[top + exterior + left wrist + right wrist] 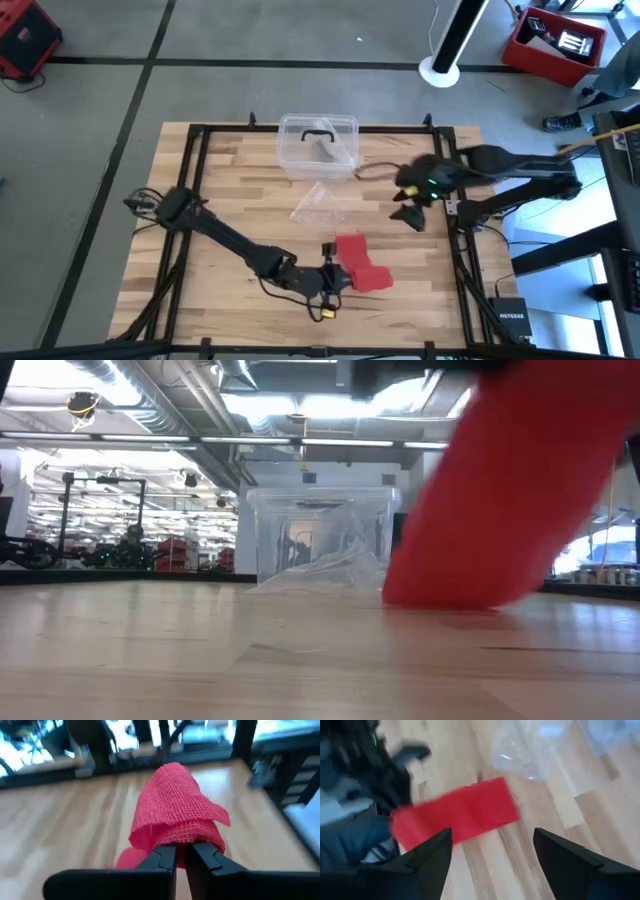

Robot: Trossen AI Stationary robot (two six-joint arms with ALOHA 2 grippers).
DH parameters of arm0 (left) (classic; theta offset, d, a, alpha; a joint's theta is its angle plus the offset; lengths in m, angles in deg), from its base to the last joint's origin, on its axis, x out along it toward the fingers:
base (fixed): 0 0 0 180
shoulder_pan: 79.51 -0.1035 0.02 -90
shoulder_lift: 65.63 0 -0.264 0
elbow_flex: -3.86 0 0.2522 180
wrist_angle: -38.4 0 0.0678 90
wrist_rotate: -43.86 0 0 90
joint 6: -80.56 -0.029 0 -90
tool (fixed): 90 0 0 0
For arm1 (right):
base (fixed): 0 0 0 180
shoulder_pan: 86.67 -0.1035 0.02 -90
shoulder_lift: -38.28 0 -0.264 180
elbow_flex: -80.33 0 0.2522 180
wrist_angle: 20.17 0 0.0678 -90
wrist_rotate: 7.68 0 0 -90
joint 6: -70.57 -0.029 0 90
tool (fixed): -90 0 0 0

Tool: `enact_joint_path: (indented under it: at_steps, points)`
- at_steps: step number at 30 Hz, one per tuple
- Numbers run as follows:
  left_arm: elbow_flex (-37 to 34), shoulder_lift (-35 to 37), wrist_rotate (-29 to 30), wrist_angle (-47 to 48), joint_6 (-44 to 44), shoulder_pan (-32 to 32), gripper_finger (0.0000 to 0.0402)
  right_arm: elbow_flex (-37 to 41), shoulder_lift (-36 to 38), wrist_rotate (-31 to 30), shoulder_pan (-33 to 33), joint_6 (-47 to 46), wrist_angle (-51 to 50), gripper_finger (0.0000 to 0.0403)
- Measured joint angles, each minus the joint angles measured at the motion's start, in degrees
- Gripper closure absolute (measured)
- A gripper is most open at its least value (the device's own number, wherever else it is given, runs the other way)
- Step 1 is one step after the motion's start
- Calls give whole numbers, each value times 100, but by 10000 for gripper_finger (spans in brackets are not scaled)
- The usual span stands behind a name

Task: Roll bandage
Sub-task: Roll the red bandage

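On wooden table (220, 180), left fingers (182, 857) pinch bandage (175, 810); right fingers (492, 855) spread.

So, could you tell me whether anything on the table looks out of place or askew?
Only a crumpled clear plastic wrapper lying loose on the wood in front of the clear box. The bandage lies folded over, pinched by the shut left gripper; the open right gripper hovers apart.
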Motion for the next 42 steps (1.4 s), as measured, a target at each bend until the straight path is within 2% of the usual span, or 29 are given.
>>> enact_joint_path:
  at_steps: [2,4,8,10,13,18,22,26,30,34,38,42]
  points:
    - [61,383,-1,239,-79,-4,389,239,365,-607,-472,103,249,123]
    - [78,715,5,444,-107,-58,389,642,714,-1082,-1052,277,936,123]
    - [75,1179,92,788,-204,-252,389,1516,1192,-1270,-2069,786,2843,123]
    - [75,1290,124,787,-202,-401,389,1806,1205,-1628,-2437,1215,3617,123]
    - [75,1327,125,785,-105,-623,389,2027,923,-2307,-2861,1965,4202,123]
    - [67,1316,122,816,179,-856,389,2032,372,-3934,-3239,3024,4315,123]
    - [67,1316,114,799,467,-942,389,2032,-44,-4463,-3238,3654,4473,123]
    - [67,1316,114,830,480,-944,389,2032,-264,-5248,-3242,4143,4510,123]
    - [67,1316,125,1006,368,-920,389,1824,-257,-5333,-3242,4452,4550,123]
    - [65,1309,29,1026,-1,-803,389,1401,-142,-5777,-3207,4596,4323,123]
    - [65,1309,-331,928,-465,-643,389,999,-113,-6266,-2968,4714,3751,123]
    - [69,1381,-439,790,-837,-396,389,816,103,-5919,-2597,3934,2789,123]
